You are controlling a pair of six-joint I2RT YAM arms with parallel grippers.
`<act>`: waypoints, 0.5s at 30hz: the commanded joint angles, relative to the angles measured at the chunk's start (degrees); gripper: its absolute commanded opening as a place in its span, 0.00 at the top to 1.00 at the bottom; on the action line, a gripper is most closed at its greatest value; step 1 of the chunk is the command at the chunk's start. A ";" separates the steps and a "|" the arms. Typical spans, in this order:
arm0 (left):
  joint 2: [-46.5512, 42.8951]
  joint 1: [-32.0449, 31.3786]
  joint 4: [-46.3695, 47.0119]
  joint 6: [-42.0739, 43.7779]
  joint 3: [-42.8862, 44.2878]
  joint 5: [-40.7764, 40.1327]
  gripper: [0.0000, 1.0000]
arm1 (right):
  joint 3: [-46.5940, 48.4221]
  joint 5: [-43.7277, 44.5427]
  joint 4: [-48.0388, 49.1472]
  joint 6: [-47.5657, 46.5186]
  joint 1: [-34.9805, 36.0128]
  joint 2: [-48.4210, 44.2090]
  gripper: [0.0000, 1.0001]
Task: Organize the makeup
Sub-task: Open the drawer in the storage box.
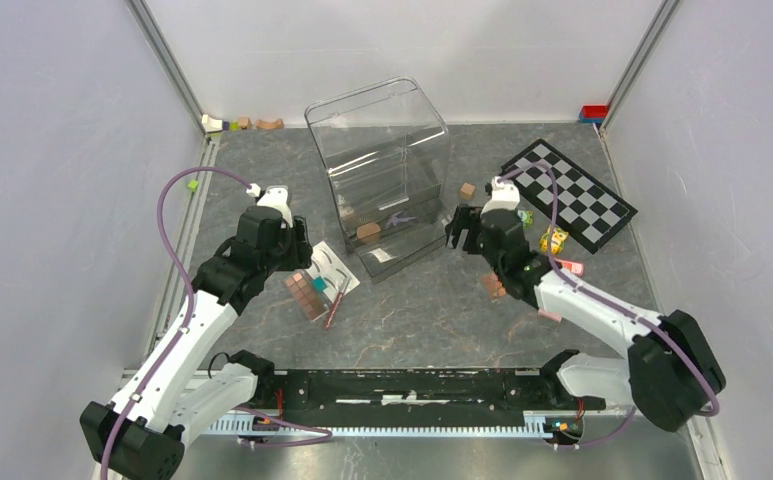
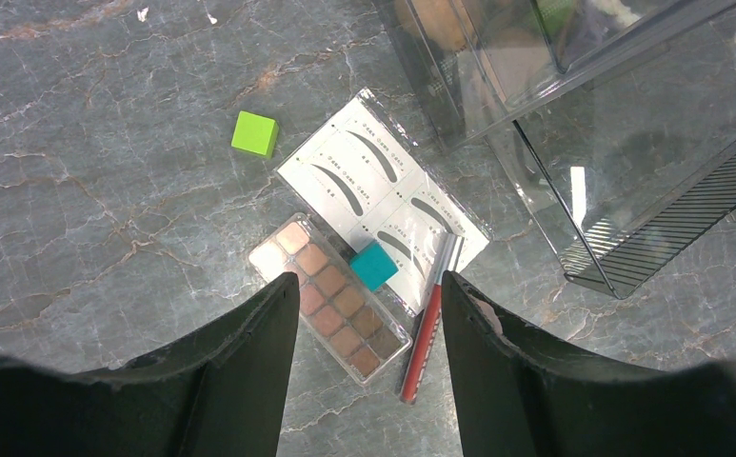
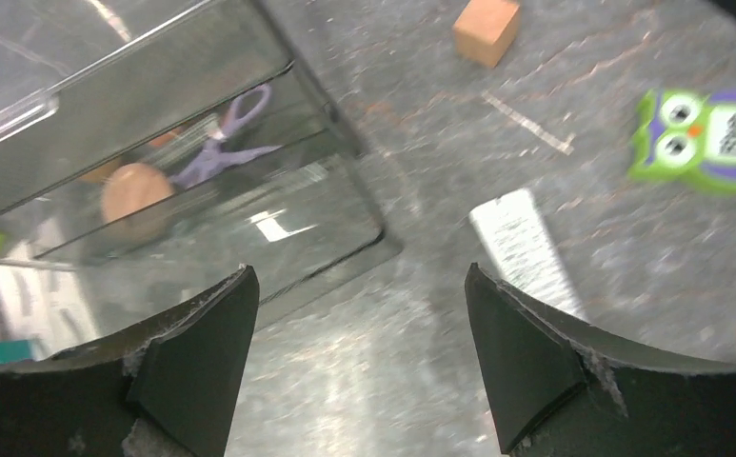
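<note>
A clear acrylic organizer (image 1: 377,170) stands mid-table, with a peach sponge (image 3: 135,190) and lilac scissors (image 3: 226,133) in its lower shelf. My left gripper (image 2: 368,286) hovers open over a brown eyeshadow palette (image 2: 330,309), a white eyebrow card (image 2: 383,195) and a red pencil (image 2: 427,328); it holds nothing. A teal cube (image 2: 374,265) lies on the card's edge. Just right of the organizer's front corner, my right gripper (image 3: 359,276) stands wide open and empty above bare table. Another brown palette (image 1: 493,287) lies beside the right arm.
A checkerboard (image 1: 569,193) lies at the right rear, with a brown cube (image 3: 486,29), a green owl figure (image 3: 711,138) and a yellow item (image 1: 553,240) near it. A green cube (image 2: 254,133) sits left of the card. Small items (image 1: 237,124) line the back left wall.
</note>
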 commanded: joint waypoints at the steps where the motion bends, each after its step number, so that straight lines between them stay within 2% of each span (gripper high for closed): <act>1: -0.05 0.19 2.10 2.46 0.55 0.24 0.37 | 7.80 -16.88 -2.78 -19.25 -7.07 5.47 0.15; 5: 0.04 0.17 2.08 2.47 0.53 0.20 0.37 | 14.68 -25.31 -5.16 -25.40 -9.14 11.76 0.17; 8: -0.07 0.19 1.99 2.47 0.53 -0.24 0.37 | 17.83 -29.61 -5.40 -25.71 -10.45 15.70 0.23; 11: 0.05 0.15 1.99 2.47 0.53 -0.31 0.37 | 19.05 -28.88 -6.06 -24.82 -11.17 18.27 0.30; 15: 0.31 0.15 2.01 2.47 0.62 0.03 0.37 | 18.53 -26.71 -5.17 -24.34 -11.23 19.60 0.32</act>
